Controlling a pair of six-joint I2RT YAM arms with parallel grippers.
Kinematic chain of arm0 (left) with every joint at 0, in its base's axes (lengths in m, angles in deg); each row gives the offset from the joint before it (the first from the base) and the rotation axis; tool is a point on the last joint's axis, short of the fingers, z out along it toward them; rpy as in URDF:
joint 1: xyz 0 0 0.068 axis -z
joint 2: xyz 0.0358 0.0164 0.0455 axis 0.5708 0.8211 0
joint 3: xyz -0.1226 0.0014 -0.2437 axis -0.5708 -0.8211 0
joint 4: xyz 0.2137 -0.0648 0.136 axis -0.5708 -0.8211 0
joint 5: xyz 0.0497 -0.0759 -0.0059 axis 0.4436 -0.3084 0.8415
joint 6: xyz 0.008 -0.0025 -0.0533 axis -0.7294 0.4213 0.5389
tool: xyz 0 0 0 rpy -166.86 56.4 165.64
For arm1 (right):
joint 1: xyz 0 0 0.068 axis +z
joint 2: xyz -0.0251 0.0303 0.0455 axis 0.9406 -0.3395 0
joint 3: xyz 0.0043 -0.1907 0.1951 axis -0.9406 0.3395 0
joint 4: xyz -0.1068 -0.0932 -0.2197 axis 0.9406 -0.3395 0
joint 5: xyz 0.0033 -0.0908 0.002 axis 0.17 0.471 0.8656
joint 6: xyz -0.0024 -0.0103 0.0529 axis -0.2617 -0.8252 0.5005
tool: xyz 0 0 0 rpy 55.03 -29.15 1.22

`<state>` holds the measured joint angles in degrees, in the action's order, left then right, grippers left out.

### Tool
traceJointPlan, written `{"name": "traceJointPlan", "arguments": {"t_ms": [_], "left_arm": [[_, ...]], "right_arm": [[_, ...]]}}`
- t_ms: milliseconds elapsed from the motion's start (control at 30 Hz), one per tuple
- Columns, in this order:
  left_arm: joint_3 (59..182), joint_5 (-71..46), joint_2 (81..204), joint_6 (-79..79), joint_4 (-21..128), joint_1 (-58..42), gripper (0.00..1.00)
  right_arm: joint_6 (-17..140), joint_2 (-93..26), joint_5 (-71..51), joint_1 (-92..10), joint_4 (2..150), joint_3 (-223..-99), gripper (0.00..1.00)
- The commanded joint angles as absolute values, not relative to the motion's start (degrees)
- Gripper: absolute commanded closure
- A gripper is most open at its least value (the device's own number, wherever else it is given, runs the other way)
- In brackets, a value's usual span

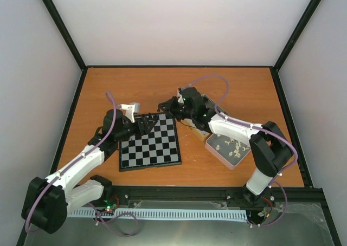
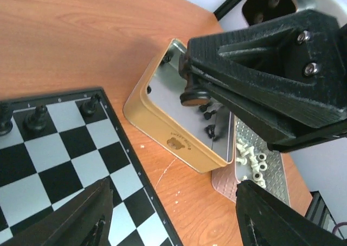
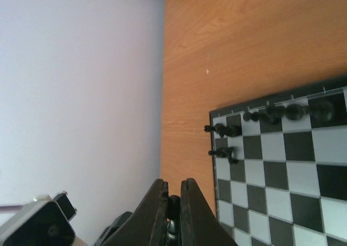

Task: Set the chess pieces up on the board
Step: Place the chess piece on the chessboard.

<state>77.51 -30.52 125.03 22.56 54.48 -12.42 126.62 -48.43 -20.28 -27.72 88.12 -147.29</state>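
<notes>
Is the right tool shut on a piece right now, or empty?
Shut, not empty: in its wrist view the right tool has its jaws nearly together, with a black chess piece pinched between them.

Top external camera sits high behind the arms (image 1: 81, 162), looking down over the whole table (image 1: 227, 89). Left wrist camera is close above a board (image 1: 150, 143) corner, facing the gold-walled tin (image 2: 162, 132); right wrist camera looks low across the board toward the wall (image 3: 81, 94). All share the edge row of chess pieces (image 2: 38, 117).
</notes>
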Motion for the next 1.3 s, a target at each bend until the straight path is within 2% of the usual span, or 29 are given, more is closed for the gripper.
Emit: {"name": "traceJointPlan", "arguments": {"t_ms": [0, 167, 300, 500, 767, 1267], "left_arm": [[78.52, -26.86, 123.31, 25.20, 59.54, -12.13, 0.37], [80.31, -16.00, 119.39, 25.82, 50.53, -12.21, 0.37], [82.51, -13.16, 115.84, 25.72, 45.47, -12.22, 0.37], [88.26, -9.95, 108.83, 23.64, 32.35, -12.26, 0.36], [91.90, -10.15, 100.32, 18.80, 20.77, -12.22, 0.34], [90.85, -9.93, 103.01, 19.02, 23.43, -12.26, 0.34]], "right_arm": [[112.24, -48.87, -18.32, -26.85, 83.74, -153.39, 0.94], [76.54, -48.20, -8.48, -26.62, 73.64, -154.61, 0.94], [63.71, -47.97, -6.28, -26.71, 76.39, -150.36, 0.94], [60.79, -46.45, -3.37, -26.66, 88.04, -141.77, 0.96], [59.42, -49.64, -3.70, -26.71, 89.00, -142.12, 0.94], [57.96, -60.42, -6.84, -26.80, 107.43, -137.70, 0.94]]}}
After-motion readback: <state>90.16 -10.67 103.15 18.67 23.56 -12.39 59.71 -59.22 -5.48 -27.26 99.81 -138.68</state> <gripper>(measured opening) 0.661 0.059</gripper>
